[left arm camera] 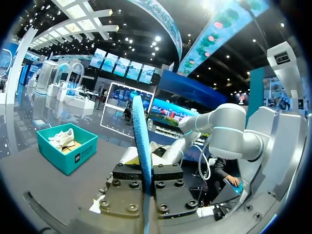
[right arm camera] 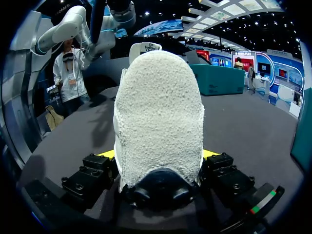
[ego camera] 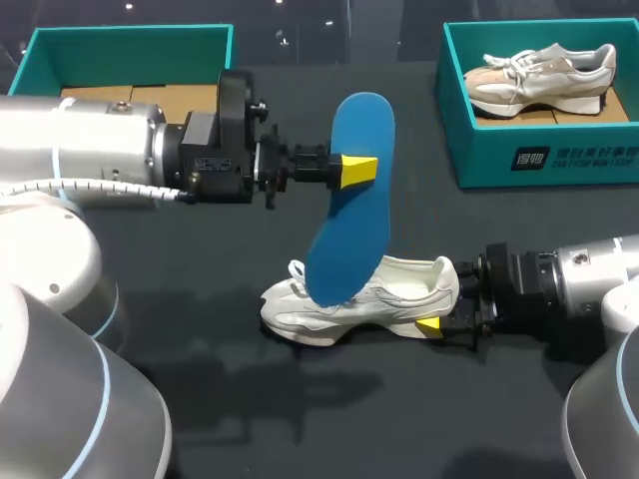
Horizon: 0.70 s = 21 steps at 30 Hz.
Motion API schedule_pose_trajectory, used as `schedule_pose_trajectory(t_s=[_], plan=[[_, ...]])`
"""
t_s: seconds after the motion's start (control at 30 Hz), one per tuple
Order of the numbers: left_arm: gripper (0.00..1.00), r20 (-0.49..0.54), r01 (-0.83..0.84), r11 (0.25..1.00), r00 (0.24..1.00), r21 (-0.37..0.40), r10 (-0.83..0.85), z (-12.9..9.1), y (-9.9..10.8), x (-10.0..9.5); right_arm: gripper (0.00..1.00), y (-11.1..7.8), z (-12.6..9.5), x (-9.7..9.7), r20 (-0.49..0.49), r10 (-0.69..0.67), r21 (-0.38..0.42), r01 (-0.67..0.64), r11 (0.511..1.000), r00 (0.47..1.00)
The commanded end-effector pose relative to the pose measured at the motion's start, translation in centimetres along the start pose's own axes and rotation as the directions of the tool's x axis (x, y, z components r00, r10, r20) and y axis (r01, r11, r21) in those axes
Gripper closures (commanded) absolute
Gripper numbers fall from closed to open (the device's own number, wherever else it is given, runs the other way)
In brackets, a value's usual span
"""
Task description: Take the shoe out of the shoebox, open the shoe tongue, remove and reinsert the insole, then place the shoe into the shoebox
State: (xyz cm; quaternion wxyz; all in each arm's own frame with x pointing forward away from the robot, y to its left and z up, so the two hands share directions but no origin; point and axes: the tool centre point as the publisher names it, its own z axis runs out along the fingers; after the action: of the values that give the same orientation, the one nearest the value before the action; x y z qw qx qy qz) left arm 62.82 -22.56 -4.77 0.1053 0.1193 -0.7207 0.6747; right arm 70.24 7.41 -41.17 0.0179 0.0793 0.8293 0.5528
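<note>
A blue insole (ego camera: 351,200) hangs nearly upright over the table, with my left gripper (ego camera: 359,170) shut on its upper part. In the left wrist view the insole (left arm camera: 141,141) shows edge-on between the fingers of that gripper (left arm camera: 145,189). Just below its lower end a white shoe (ego camera: 364,299) lies on the dark table, toe to the left. My right gripper (ego camera: 437,311) is shut on the shoe's heel. In the right wrist view the heel (right arm camera: 158,117) fills the space between the yellow fingertips (right arm camera: 209,154) of the right gripper (right arm camera: 158,163).
A teal shoebox (ego camera: 539,160) at the back right holds a second, beige shoe (ego camera: 544,75); it also shows in the left wrist view as the shoebox (left arm camera: 68,151). Another teal box (ego camera: 125,45) with a cardboard floor stands at the back left behind my left arm.
</note>
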Motion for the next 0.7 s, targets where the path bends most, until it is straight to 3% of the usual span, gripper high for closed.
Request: schedule_pose_trajectory(t_s=[0.03,0.53,0.57,0.6,0.63,0.7], plan=[[1.0,0.018,0.005,0.999,1.0,0.042,-0.006,-0.13,0.75,0.55,1.0,0.11,0.04,0.14,0.001,0.001,0.005,-0.001,1.0,1.0],[1.0,0.01,0.008,0.998,1.0,0.068,-0.008,-0.16,0.7,0.53,1.0,0.54,-0.16,0.01,0.001,-0.02,0.034,0.02,0.999,1.0],[1.0,0.01,0.008,0.998,1.0,0.068,-0.008,-0.16,0.7,0.53,0.68,0.65,-0.2,-0.15,-0.002,-0.027,0.048,0.027,0.998,1.0],[1.0,0.01,0.008,0.998,1.0,0.068,-0.008,-0.16,0.7,0.53,0.13,0.72,-0.21,-0.21,-0.005,-0.029,0.052,0.029,0.998,1.0],[1.0,0.01,0.008,0.998,1.0,0.068,-0.008,-0.16,0.7,0.53,0.0,0.75,-0.22,-0.28,-0.006,-0.028,0.053,0.029,0.998,1.0],[1.0,0.01,0.008,0.998,1.0,0.068,-0.008,-0.16,0.7,0.53,0.0,0.61,-0.38,-0.43,-0.006,-0.027,0.06,0.028,0.998,1.0]])
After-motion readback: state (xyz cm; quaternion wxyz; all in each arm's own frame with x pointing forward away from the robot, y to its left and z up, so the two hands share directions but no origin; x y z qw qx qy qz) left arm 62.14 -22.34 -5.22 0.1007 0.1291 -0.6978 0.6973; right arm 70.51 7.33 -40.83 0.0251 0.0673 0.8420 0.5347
